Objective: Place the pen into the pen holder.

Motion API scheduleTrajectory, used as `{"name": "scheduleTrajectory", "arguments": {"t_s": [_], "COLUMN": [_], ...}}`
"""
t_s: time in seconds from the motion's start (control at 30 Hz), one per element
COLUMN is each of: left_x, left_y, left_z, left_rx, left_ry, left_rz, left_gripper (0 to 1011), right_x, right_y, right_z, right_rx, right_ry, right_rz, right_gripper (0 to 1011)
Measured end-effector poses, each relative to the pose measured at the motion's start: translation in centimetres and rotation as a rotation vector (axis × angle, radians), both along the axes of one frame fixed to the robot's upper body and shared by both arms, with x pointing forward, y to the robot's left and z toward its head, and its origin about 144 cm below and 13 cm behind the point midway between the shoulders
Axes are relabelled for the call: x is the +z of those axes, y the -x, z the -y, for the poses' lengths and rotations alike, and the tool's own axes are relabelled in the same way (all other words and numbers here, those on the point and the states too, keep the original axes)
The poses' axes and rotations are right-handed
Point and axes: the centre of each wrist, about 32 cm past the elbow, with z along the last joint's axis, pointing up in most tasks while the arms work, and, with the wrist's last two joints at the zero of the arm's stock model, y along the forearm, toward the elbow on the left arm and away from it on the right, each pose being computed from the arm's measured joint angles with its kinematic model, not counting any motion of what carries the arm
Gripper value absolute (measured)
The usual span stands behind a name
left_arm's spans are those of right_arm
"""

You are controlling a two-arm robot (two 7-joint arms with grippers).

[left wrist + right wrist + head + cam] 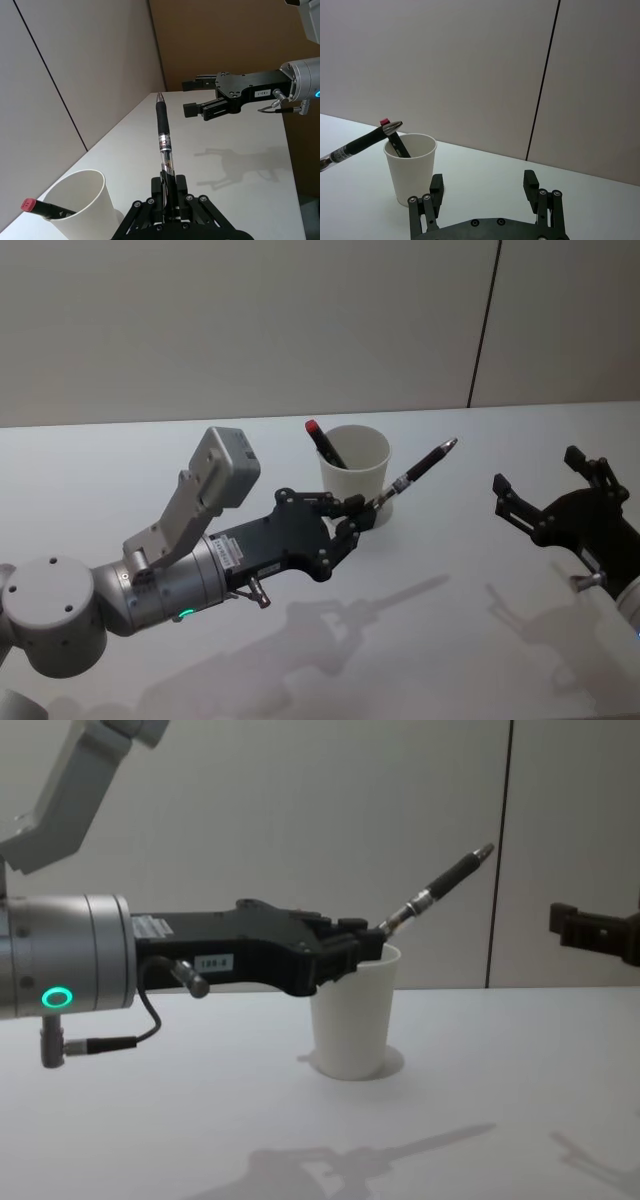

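A white paper cup, the pen holder, stands upright mid-table. A black marker pen with a red end leans inside it. My left gripper is shut on a ballpoint pen with a clear barrel, black grip and metal tip. It holds this pen tilted upward beside the cup's rim, tip pointing toward the right. My right gripper hovers open farther right, holding nothing.
The white table carries just the cup and the arms' shadows. A pale wall with a dark vertical seam runs behind the far edge. Open tabletop lies in front of the cup and between the two arms.
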Motion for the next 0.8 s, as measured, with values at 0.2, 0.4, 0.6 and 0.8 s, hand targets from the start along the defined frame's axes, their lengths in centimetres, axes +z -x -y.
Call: {"name": "scheduleTrajectory", "arguments": {"t_s": [0.2,0.4,0.6,0.8], "left_x": [0.0,0.1,0.1,0.1], "left_y": [-0.1,-0.1,-0.2,-0.2], "left_z": [0.1,0.1,0.1,0.2], "left_rx": [-0.004,-0.007,-0.008,-0.009], "left_ry": [-0.005,-0.008,-0.009,-0.01], "left_rz": [-0.002,-0.003,-0.003,-0.004], "left_gripper": [178,178,178,178], "right_x": [0.0,0.0,-0.1,-0.3], "right_y": [0.0,0.0,0.1,0.2], "right_z": [0.0,0.3,0.8,1.4], "right_rx": [0.002,0.02,0.045,0.077], "right_ry": [0.001,0.0,-0.021,-0.07], "right_rz": [0.0,0.002,0.003,0.001], "right_gripper": [1001,1001,1001,1001]}}
